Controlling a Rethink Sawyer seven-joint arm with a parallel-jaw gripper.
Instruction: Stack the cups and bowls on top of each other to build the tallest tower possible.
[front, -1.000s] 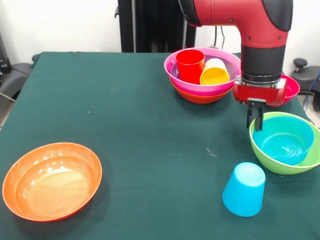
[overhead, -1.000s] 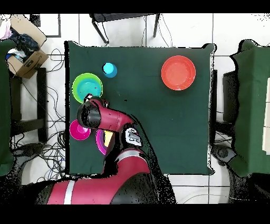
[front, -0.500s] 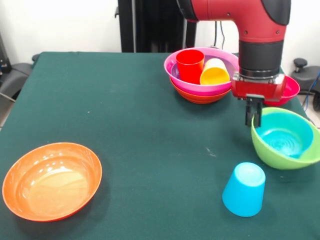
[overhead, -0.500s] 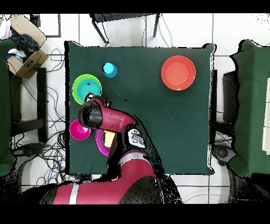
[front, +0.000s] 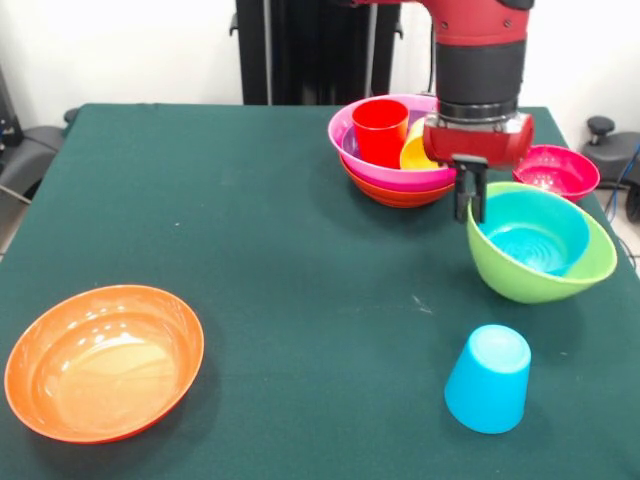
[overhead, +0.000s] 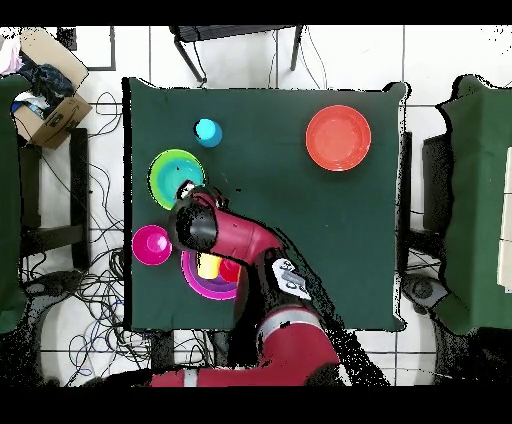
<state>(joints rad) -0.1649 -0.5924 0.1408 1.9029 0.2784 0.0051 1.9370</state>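
My gripper (front: 470, 200) is shut on the far-left rim of the lime green bowl (front: 540, 272), which hangs tilted just above the table with the small blue bowl (front: 533, 235) inside it. In the overhead view the green bowl (overhead: 170, 174) shows beside the arm. Behind the gripper stands the tower (front: 400, 170): a magenta bowl on an orange one, holding the red cup (front: 380, 130) and the tipped yellow cup (front: 416, 153). The light blue cup (front: 488, 378) stands upside down near the front. A large orange bowl (front: 103, 360) lies at the front left.
A small crimson bowl (front: 556, 170) sits at the right, behind the green bowl and close to the table's edge. In the overhead view the light blue cup (overhead: 207, 131) and the orange bowl (overhead: 338, 137) lie near the far edge.
The gripper has moved left toward the tower, carrying the green bowl with the blue bowl inside; the bowl now hangs tilted and has uncovered the crimson bowl.
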